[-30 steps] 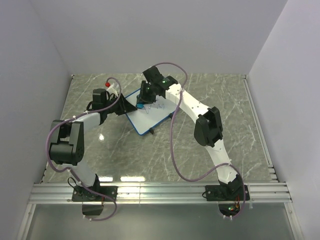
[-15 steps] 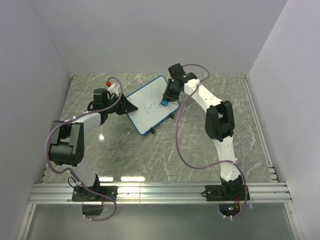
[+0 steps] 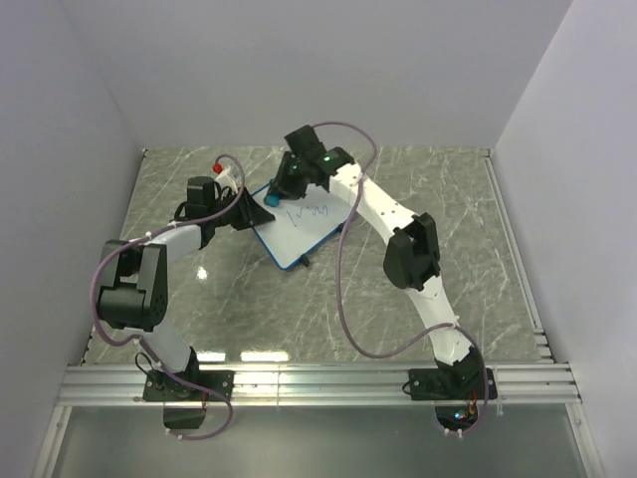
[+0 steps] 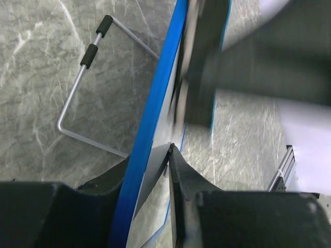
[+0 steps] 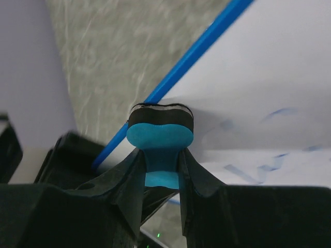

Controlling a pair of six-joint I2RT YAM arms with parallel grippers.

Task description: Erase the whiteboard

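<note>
Toward far-left corner of table point(image 3: 448, 249), pinching whiteboard point(image 3: 304, 237) rim with left gripper point(image 4: 168, 152). Pressing eraser point(image 5: 160, 135), squeezed in right gripper point(image 5: 161, 157), beside its blue edge.

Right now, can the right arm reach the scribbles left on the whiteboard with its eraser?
Probably yes. The right end effector holds the small blue-and-black eraser block at the flat blue-rimmed whiteboard, and the dark scribbles lie just beside it with nothing between.
</note>
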